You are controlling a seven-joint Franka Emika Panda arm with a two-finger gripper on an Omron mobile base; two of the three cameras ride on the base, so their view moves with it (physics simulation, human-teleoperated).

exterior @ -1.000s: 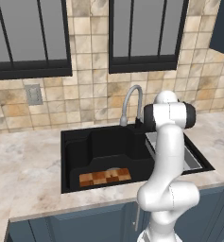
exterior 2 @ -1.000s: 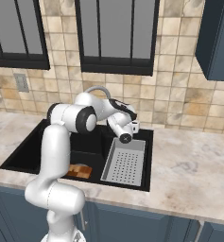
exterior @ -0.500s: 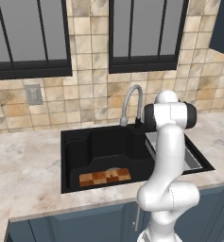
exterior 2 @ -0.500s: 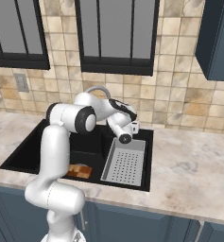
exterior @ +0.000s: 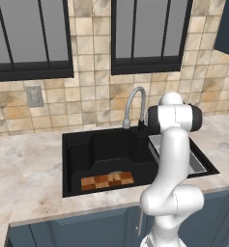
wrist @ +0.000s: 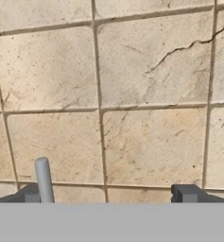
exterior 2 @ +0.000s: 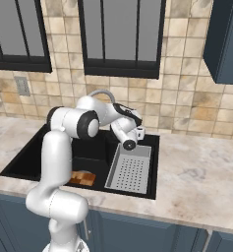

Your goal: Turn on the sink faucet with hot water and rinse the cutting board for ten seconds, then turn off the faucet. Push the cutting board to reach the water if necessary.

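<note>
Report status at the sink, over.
Gripper open at the sink faucet handle, facing wall tiles. No water running. Cutting board flat in sink, front edge. Nothing blocking.

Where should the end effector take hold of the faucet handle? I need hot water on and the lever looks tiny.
Grip the thin grey lever of the sink faucet across its shaft, one finger each side. It stands as a slim rod before the tiled wall, beside the left fingertip, so come straight on, shifting slightly left to centre it.

A home kitchen: a black sink [exterior: 77, 144] with a gooseneck faucet [exterior: 134, 99] is set in a marble counter [exterior 2: 196, 172], with tan wall tiles [exterior: 92, 72], dark-framed windows [exterior 2: 120, 34] and blue-grey cabinets [exterior 2: 226, 39].
</note>
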